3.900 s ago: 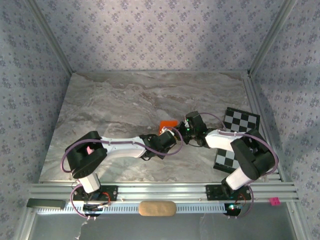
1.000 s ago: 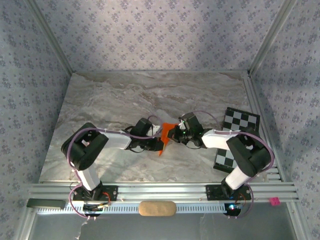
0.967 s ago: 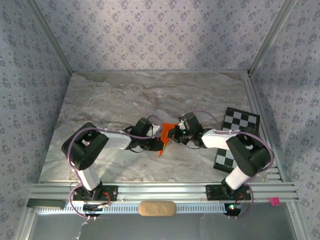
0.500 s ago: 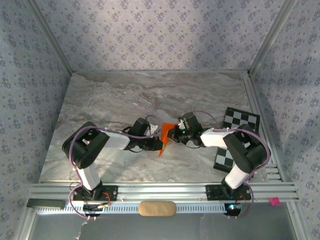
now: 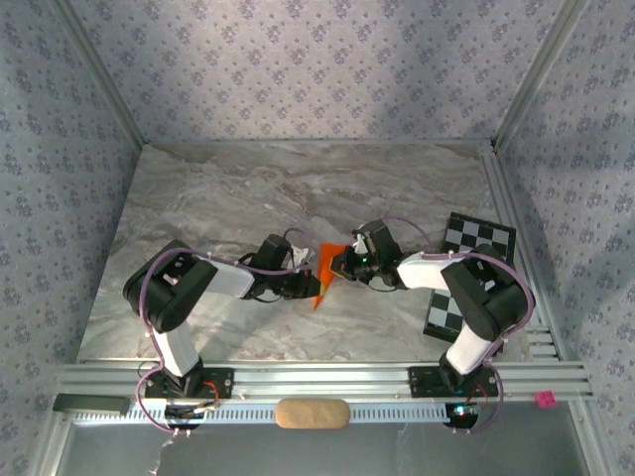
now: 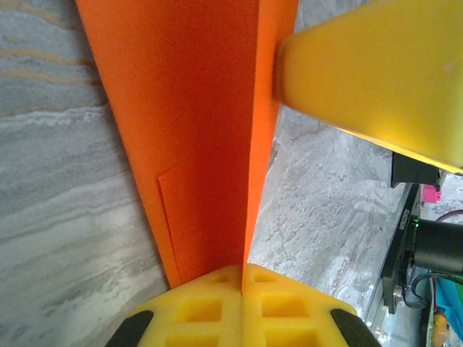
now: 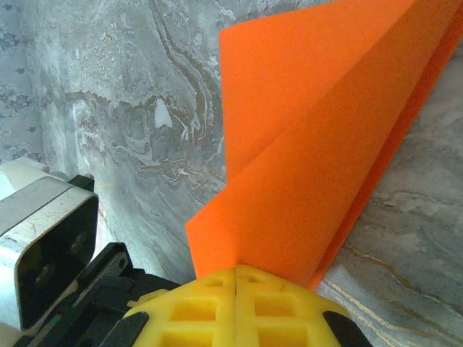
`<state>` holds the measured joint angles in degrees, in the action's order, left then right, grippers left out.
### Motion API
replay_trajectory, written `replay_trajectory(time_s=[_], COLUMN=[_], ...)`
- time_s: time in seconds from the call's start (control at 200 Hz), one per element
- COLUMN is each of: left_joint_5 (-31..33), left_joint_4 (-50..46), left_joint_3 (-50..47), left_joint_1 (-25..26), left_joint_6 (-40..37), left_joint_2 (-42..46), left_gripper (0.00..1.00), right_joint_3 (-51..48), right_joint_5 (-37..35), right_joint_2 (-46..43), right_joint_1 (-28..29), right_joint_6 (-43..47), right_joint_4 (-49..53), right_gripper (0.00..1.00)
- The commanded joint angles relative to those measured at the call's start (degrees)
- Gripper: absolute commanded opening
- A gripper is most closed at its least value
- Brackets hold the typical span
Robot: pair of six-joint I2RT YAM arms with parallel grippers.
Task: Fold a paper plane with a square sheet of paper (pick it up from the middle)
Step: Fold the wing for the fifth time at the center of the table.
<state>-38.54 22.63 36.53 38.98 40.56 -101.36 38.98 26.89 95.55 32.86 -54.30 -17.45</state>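
Observation:
The square sheet of paper is folded into a slim bright orange paper plane [image 5: 324, 270], held upright over the middle of the marble table. My left gripper [image 5: 312, 284] is shut on its lower left side. My right gripper [image 5: 341, 265] is shut on its right side, so the two grippers nearly meet. In the left wrist view the paper plane [image 6: 195, 137] runs up from the shut left gripper [image 6: 243, 270], pinched at its crease, and a yellow right finger [image 6: 369, 72] presses it at the top right. In the right wrist view the paper plane [image 7: 325, 137] fans out from the shut right gripper [image 7: 237, 270].
A black-and-white checkerboard card [image 5: 480, 239] lies at the right edge of the table [image 5: 218, 198], partly under the right arm. A small pink stick [image 5: 544, 399] and a beige pad [image 5: 312, 413] sit on the front rail. Patterned walls enclose the table.
A second back the paper was already held up between the grippers as a narrow wedge. Over the last second both grippers barely moved.

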Motion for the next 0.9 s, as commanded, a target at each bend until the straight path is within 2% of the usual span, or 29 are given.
replay_trajectory(time_s=[0.0,0.895], left_joint_5=[-0.1,2.0], left_joint_4=[-0.2,2.9], left_joint_3=[-1.2,-4.8], left_joint_1=[-0.6,-2.3], left_joint_6=[0.9,6.6], left_joint_2=[-1.4,-2.0], left_gripper=[0.0,0.0], right_joint_3=[1.5,4.5], right_joint_5=[1.5,6.8], right_joint_2=[1.0,4.0], right_joint_1=[-0.4,-1.2], right_joint_6=[1.7,6.3], right_joint_4=[-0.2,1.5], right_gripper=[0.05,0.04])
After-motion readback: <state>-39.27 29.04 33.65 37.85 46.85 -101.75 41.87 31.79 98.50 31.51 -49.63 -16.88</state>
